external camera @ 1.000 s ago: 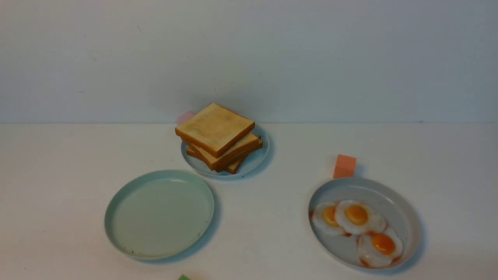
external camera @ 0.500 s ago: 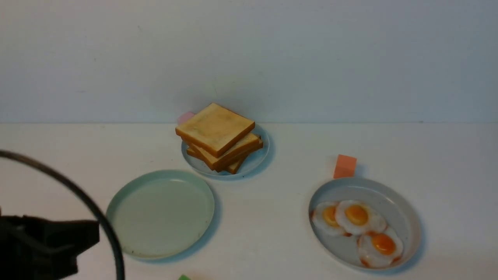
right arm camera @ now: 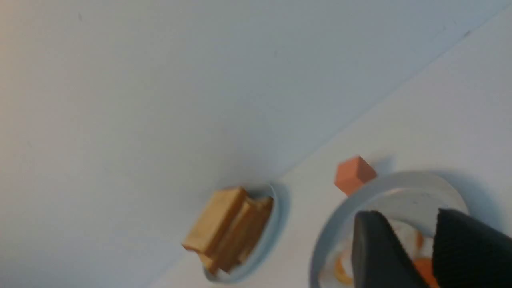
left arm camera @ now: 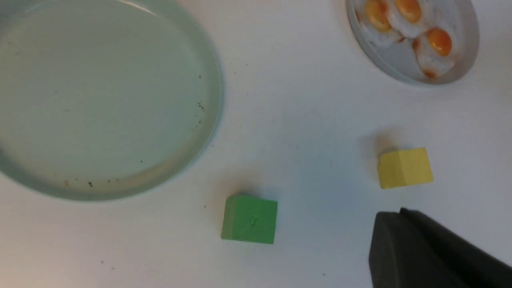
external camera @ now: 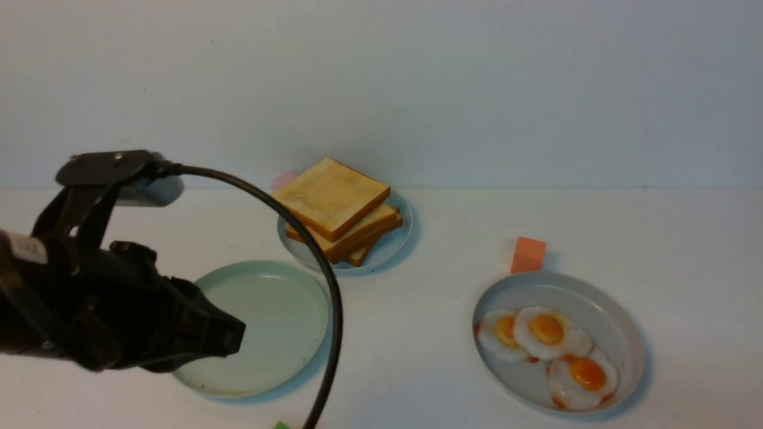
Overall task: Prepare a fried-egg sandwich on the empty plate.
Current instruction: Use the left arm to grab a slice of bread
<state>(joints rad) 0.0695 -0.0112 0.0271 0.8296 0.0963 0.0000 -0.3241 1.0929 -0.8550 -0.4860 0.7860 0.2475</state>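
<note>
On the left of the table [external camera: 429, 286], near the robot, the empty plate [external camera: 286, 310] lies flat and face up; being round, it has no long axis. Behind it and to its right, the toast slices [external camera: 331, 196] sit stacked on a blue-grey plate [external camera: 390, 241], the top slice turned with a corner toward the robot. Three fried eggs [external camera: 545, 330] lie on a grey plate [external camera: 620, 333] at the right, just in front of an orange block [external camera: 527, 255]. The table is white and lightly speckled, with a plain pale wall [external camera: 477, 89] behind. A second ago no arm showed in the front view. Now the left gripper [external camera: 235, 336], fingers clenched on nothing, hangs over the empty plate's left side, trailing a black cable [external camera: 331, 286]. The right gripper [right arm camera: 412, 218] hovers outside the front view, fingers parted.
</note>
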